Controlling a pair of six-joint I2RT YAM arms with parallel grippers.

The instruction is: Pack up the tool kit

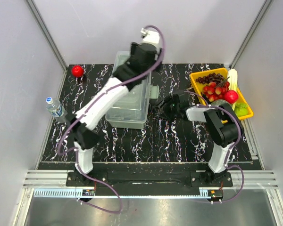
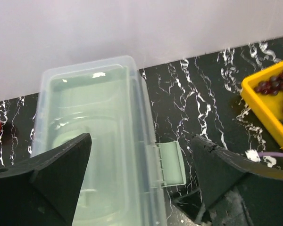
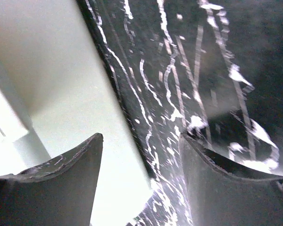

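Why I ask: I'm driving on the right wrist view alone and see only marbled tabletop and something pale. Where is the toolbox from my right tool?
Observer: In the top view the toolbox sits just to the left of your right tool, with a short gap of bare table between them.
Operator: Is the box fastened yet?
Observer: It doesn't look so. The left wrist view shows the lid down, but the latch sticks out sideways from the side facing your arm.
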